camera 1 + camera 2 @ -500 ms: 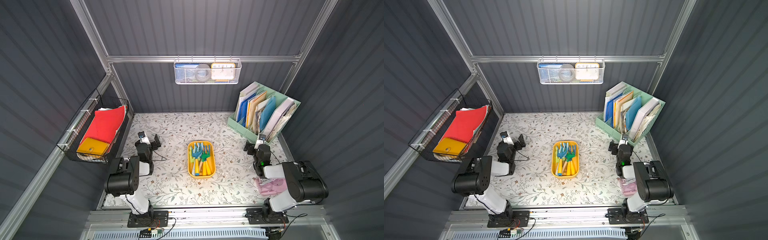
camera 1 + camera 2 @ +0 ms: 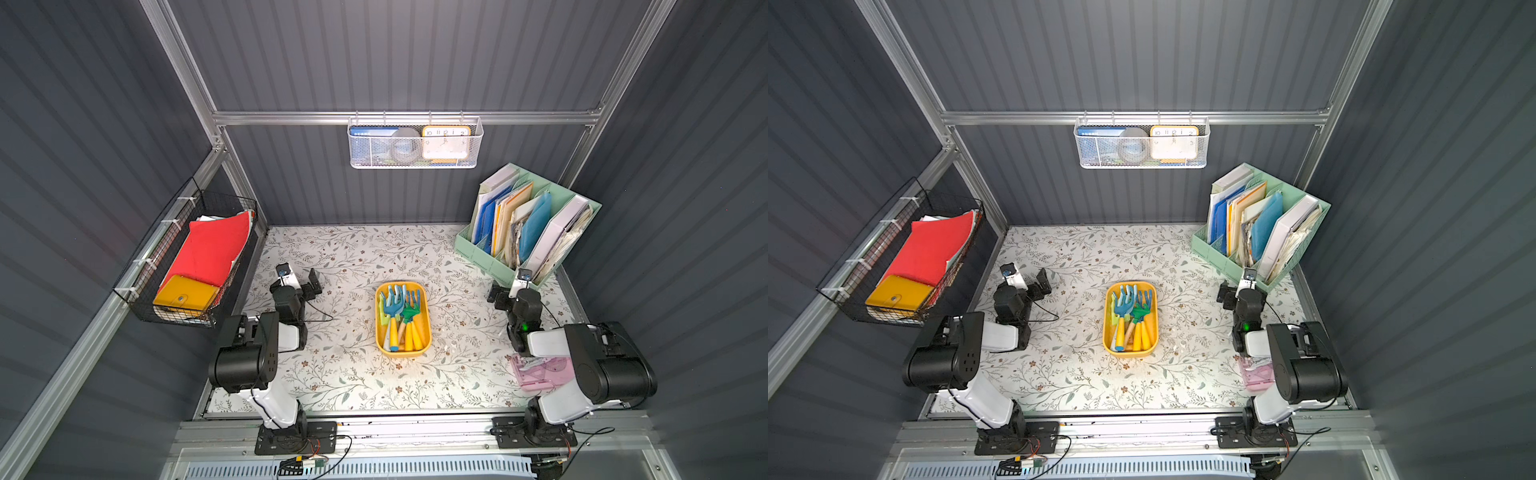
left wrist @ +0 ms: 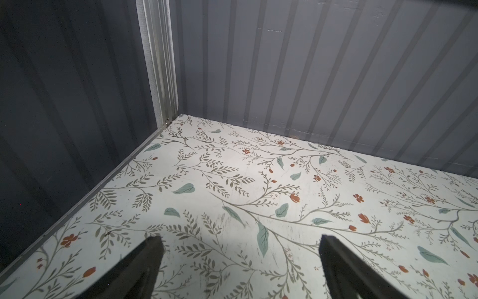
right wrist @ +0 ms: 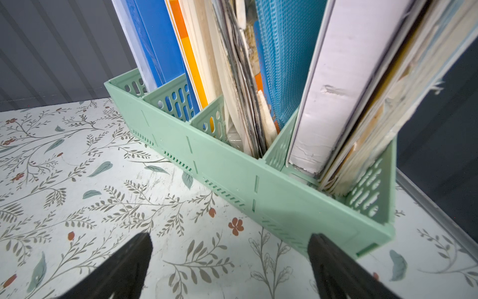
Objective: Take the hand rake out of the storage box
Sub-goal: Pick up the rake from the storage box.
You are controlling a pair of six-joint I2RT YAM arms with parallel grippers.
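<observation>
2 released: left pincer, right pincer; storage box holding hand rake lies between, apart.

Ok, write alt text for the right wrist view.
A mint-green file organiser, crammed with folders and papers, stands on a floral-print table. In the foreground the black fingers of the right gripper stand wide apart with nothing between them.

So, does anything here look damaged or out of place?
The white binder in the organiser has a torn, scuffed cover, and the papers beside it are frayed. The organiser sits askew on the table. Otherwise nothing stands out.
</observation>
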